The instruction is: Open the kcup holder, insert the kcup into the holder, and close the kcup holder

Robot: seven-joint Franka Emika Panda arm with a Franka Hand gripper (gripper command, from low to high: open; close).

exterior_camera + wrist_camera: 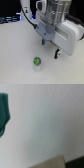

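Judging by its small size, the kcup [36, 62] on the desk [15, 55] should be light and crushable; pinch its whitish sidewall gently; pincer [44, 42] state indeterminate.

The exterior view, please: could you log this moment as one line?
pod: on white table, untouched | end effector: above pod, apart, state unclear | holder: not visible

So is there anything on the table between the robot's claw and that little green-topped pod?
No. In the exterior view, only bare white table separates the gripper from the kcup; the gripper hangs above and slightly toward that view's right.
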